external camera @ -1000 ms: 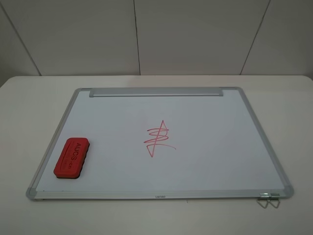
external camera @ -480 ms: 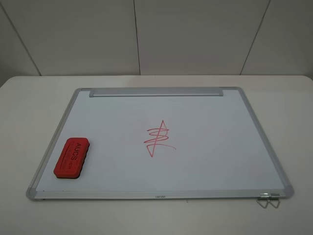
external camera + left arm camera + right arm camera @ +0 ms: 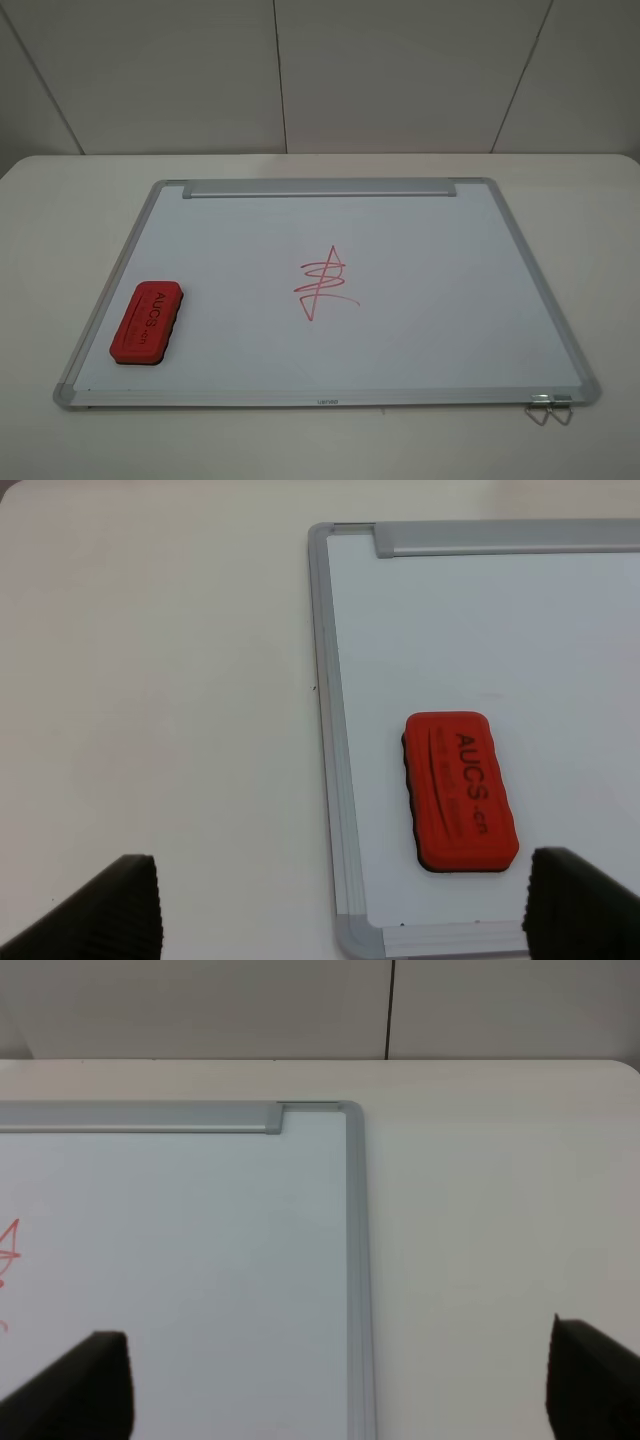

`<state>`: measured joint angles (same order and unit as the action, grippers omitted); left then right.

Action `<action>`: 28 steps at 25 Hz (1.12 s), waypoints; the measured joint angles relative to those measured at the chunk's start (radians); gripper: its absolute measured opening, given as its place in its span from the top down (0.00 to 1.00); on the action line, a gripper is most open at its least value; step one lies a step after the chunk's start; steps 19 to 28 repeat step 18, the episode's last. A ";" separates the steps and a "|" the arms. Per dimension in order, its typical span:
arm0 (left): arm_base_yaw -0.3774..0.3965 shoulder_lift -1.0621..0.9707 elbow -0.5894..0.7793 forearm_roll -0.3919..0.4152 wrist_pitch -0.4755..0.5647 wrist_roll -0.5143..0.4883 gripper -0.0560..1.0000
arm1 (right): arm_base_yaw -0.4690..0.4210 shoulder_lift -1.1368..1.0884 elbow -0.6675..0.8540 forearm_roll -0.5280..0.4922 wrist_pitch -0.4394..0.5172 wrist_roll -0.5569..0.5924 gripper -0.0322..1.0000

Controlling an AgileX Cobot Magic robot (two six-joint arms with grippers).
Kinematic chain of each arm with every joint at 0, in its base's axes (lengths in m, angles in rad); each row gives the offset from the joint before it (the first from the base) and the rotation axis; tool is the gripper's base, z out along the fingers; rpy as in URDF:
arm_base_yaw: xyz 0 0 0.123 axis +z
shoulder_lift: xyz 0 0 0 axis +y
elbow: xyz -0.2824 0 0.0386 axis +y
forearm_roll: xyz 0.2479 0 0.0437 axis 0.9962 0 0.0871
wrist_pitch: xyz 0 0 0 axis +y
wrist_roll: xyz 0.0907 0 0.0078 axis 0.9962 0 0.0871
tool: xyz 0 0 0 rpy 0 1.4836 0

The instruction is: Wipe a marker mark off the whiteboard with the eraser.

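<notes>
One whiteboard [image 3: 420, 330], one eraser [image 3: 147, 323], one red mark [image 3: 324, 284].

The whiteboard lies flat on a white table [image 3: 60, 220]. The red eraser sits on the board near its left edge, well apart from the spiky scribble in the middle. Two grippers, left gripper [image 3: 340, 910] and right gripper [image 3: 340, 1390], hang with fingers spread wide, holding nothing.

White table [image 3: 60, 200], pale panelled wall [image 3: 380, 70], metal clip [image 3: 548, 408]
</notes>
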<state>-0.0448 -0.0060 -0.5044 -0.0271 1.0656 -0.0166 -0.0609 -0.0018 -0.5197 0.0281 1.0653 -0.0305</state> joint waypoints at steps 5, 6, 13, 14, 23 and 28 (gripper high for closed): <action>0.000 0.000 0.000 0.000 0.000 0.000 0.26 | 0.000 0.000 0.000 0.000 0.000 0.000 0.28; 0.000 0.000 0.000 0.000 0.000 0.000 0.26 | 0.000 0.000 0.000 0.000 0.000 0.000 0.28; 0.000 0.000 0.000 0.000 0.000 0.000 0.26 | 0.000 0.000 0.000 0.000 0.000 0.000 0.28; 0.000 0.000 0.000 0.000 0.000 0.000 0.26 | 0.000 0.000 0.000 0.000 0.000 0.000 0.28; 0.000 0.000 0.001 0.000 0.000 0.000 0.26 | 0.000 0.000 0.000 0.000 0.000 0.000 0.28; 0.000 0.000 0.001 0.000 0.000 0.000 0.26 | 0.000 0.000 0.000 0.000 0.000 0.000 0.28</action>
